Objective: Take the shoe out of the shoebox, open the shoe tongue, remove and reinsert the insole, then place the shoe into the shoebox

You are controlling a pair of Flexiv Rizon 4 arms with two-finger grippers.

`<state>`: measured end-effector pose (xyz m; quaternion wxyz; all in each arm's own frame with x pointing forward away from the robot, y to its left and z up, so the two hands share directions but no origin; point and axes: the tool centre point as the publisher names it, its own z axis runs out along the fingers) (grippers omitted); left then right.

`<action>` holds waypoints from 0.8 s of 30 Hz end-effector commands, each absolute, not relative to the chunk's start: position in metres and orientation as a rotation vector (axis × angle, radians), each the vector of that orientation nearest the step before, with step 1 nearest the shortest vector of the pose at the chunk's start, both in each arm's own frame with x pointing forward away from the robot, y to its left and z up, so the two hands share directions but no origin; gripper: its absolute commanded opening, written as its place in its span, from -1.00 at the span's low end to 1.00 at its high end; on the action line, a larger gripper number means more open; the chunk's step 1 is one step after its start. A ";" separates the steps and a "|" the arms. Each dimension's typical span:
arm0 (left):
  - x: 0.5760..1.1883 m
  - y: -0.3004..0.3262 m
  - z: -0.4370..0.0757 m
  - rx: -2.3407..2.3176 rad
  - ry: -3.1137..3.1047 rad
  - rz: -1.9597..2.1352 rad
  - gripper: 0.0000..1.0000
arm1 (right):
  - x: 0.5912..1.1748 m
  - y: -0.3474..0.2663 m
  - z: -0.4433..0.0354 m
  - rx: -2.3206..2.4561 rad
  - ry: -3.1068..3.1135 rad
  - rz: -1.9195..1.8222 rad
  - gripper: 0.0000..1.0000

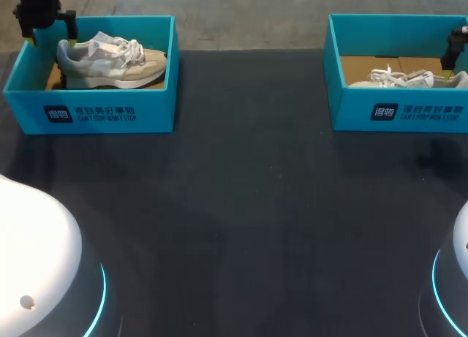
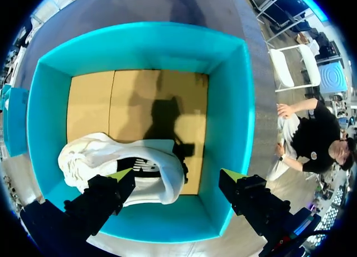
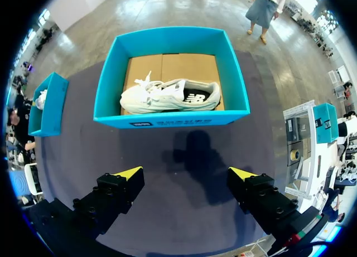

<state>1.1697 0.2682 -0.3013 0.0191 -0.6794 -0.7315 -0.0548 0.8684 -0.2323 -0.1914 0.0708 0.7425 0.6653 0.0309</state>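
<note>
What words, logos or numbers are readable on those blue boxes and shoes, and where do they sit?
Front wall of the left shoebox: dark logo square, white characters, a line of capitals; too blurred to quote.
Front wall of the right shoebox: the same print, equally blurred.
Side of the right shoe: a logo mark, no readable words.

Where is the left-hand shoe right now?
In the head view, the shoe sits inside the blue shoebox at the table's far left corner, below the left gripper.
</note>
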 end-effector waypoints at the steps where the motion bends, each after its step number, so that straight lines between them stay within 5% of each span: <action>1: 1.187 0.272 -0.308 -2.087 -2.273 -0.119 0.85 | 0.868 -0.232 -0.192 2.233 1.999 0.094 1.00; 19: 1.191 0.276 -0.327 -2.107 -2.259 -0.067 0.47 | 0.868 -0.232 -0.192 2.233 1.999 0.094 1.00; 24: 1.190 0.275 -0.339 -2.111 -2.256 -0.053 0.57 | 0.868 -0.232 -0.192 2.233 1.999 0.094 1.00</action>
